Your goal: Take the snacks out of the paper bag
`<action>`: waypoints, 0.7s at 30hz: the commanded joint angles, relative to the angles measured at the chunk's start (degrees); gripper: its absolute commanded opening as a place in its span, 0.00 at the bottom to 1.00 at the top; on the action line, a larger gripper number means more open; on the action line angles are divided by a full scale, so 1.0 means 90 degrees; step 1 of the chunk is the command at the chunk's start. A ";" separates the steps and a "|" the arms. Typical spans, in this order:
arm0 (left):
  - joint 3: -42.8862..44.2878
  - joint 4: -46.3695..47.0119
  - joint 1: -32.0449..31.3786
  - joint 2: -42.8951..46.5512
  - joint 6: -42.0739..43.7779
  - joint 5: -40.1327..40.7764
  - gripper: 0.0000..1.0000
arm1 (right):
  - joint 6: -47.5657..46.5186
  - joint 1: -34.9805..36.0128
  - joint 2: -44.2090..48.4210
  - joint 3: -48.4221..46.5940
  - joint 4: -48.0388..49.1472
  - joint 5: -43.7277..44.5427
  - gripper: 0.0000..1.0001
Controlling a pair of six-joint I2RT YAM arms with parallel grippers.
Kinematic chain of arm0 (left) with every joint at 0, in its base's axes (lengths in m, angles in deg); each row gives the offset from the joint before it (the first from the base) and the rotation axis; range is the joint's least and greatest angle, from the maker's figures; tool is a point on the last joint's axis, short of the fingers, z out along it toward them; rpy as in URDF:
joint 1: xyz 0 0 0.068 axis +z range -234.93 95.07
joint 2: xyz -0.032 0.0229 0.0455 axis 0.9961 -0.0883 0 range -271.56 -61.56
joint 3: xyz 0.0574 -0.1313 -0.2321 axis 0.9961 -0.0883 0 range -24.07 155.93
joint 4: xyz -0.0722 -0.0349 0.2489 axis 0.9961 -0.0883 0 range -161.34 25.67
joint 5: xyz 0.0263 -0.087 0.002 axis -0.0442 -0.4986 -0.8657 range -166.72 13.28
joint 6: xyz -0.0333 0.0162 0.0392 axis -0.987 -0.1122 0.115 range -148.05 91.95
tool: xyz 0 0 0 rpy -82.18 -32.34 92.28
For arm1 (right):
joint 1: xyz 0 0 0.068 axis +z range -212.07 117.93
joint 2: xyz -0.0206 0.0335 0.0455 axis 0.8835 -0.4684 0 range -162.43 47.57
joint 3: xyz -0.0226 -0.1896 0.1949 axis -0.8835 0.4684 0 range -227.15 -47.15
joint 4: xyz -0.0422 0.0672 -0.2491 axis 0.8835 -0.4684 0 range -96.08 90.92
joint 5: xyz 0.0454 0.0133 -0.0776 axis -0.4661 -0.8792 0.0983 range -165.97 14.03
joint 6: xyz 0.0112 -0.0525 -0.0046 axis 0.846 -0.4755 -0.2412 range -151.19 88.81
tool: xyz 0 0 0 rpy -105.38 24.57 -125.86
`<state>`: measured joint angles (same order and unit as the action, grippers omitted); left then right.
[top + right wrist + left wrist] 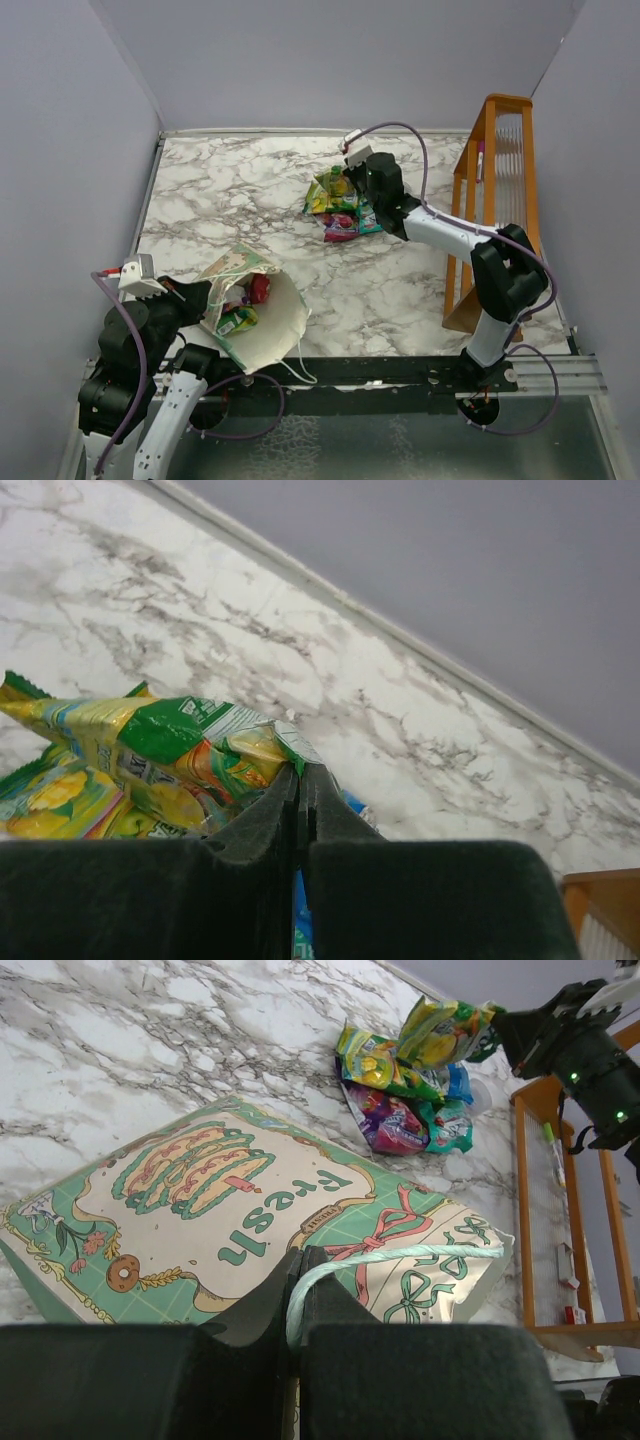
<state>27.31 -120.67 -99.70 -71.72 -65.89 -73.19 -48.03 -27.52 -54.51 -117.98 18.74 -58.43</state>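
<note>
Snacks, out: I see a heap of yellow-green, purple and teal packets (340, 212) lying on the far middle of the marble bench (230, 190).
Snacks, in: a red packet (259, 288) and a green packet (238, 320) show inside the bag's white mouth.
Paper bag: the paper bag (262, 325) lies on its side at the near left of the bench, patterned front up, well apart from the heap.
Left gripper: my left gripper (297, 1260) is pinched closed on the bag's string handle (400, 1254).
Right gripper: my right gripper (300, 772) is clamped on the corner of a yellow-green packet (165, 742), right over the heap.
Rack: an orange wooden rack (497, 150) stands at the bench's right edge.
</note>
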 commanded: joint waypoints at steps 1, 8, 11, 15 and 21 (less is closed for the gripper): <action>0.0113 -0.0064 -0.0029 0.0046 -0.0025 0.0084 0.00 | 0.0592 0.0029 0.0140 0.0653 0.0167 -0.0703 0.01; 0.0132 -0.0032 -0.0029 0.0019 -0.0018 0.0070 0.00 | 0.1224 0.0029 0.0098 0.1403 -0.0075 -0.1226 0.01; 0.0082 -0.0008 -0.0029 0.0033 -0.0023 0.0023 0.00 | 0.1565 0.0031 0.0071 0.1649 -0.0208 -0.1685 0.01; -0.0115 0.0058 -0.0029 0.0101 -0.0057 -0.0174 0.00 | 0.2113 0.0029 -0.0041 0.2068 -0.0081 -0.2305 0.01; -0.0494 0.0146 -0.0029 0.0363 -0.0262 -0.0412 0.00 | 0.2260 0.0029 -0.0071 0.2118 -0.0150 -0.2261 0.01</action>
<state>24.47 -120.06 -99.70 -70.49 -66.64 -74.76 -30.44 -27.52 -54.64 -99.23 19.29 -76.64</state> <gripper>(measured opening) 0.010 0.018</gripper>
